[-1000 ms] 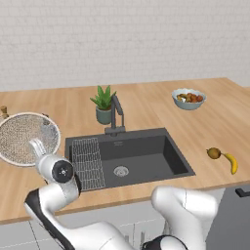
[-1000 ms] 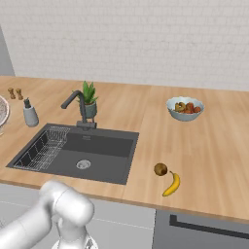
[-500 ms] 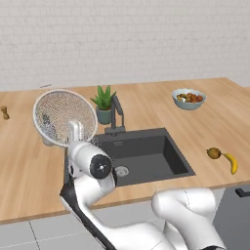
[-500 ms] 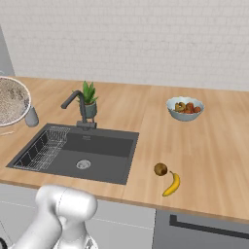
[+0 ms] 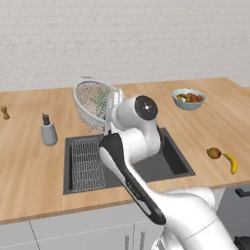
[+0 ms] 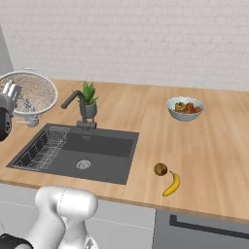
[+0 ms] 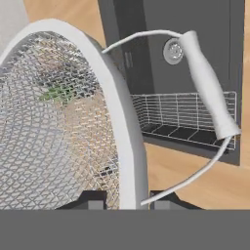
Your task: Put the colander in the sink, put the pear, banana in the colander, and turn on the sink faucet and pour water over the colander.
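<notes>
The colander [image 5: 93, 101], a wide wire-mesh bowl, hangs tilted on its edge in the air above the back left of the sink [image 5: 171, 158]. My gripper [image 7: 128, 201] is shut on the colander's rim [image 7: 122, 132], and its wire handle [image 7: 207, 83] juts out beyond. In the right base view the colander [image 6: 30, 92] hovers left of the faucet [image 6: 78, 104]. Below it lie the dark basin [image 6: 104, 146] and its wire rack [image 6: 41, 148]. The pear [image 6: 160, 169] and the banana [image 6: 172, 184] lie side by side on the counter right of the sink.
A potted plant [image 6: 89, 99] stands just behind the faucet. Further right, at the back, is a fruit bowl [image 6: 184, 108]. A grey soap dispenser [image 5: 48, 130] and a small pepper mill [image 5: 4, 112] stand on the counter left of the sink.
The arm has lifted the colander off the left counter and swung it to the right, up over the sink's left side. The fruit has not moved.
</notes>
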Robot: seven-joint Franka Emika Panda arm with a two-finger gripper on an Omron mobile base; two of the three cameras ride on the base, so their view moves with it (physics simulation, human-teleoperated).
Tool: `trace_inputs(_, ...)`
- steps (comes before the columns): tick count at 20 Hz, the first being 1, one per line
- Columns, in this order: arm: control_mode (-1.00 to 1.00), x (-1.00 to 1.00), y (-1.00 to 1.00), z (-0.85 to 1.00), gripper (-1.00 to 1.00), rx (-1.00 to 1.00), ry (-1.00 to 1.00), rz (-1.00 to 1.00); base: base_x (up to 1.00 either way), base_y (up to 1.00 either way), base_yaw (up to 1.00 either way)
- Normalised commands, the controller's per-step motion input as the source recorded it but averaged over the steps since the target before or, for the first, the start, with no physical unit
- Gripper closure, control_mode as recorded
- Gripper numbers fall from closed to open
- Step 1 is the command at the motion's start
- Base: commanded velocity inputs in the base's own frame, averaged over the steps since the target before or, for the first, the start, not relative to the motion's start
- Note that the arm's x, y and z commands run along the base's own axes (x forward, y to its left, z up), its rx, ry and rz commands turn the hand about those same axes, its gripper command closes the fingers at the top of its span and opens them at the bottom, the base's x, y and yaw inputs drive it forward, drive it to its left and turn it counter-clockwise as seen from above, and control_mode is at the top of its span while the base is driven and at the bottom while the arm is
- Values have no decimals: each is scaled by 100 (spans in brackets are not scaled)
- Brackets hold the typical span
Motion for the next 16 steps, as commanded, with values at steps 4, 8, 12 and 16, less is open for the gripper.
trace_inputs(4,-100,-86,-100,61,100,-1,10,18,0,0,0)
trace_inputs(8,-100,-82,-100,35,100,-6,8,23,0,0,0)
trace_inputs(12,-100,-9,-100,2,100,-19,39,6,0,0,0)
trace_inputs(16,-100,0,-100,-5,100,-21,33,0,0,0,0)
